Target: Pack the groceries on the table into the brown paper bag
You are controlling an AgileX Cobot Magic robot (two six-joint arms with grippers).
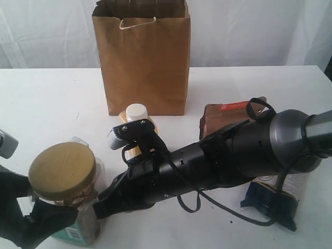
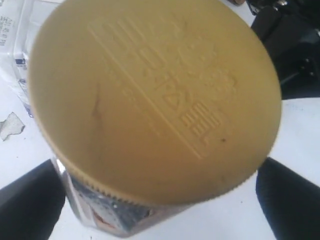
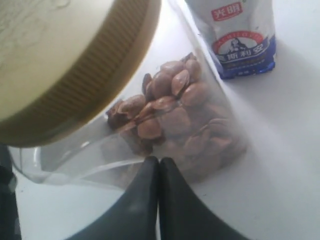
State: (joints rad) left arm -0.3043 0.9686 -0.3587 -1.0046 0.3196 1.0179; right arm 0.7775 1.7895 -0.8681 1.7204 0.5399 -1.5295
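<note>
Left gripper (image 2: 160, 205) is open, straddling the yellow-lidded jar (image 2: 150, 100). Right gripper (image 3: 159, 170) is closed, positioned just beside the jar's lower side.

A red patch on the small white-blue carton (image 3: 240, 40) reads 光明; embossing on the yellow-lidded clear jar (image 2: 150, 100) is illegible

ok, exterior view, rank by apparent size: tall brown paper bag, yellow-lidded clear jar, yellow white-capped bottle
tall brown paper bag
yellow-lidded clear jar (nearer camera, so inflated)
yellow white-capped bottle (partly hidden behind right arm)
</note>
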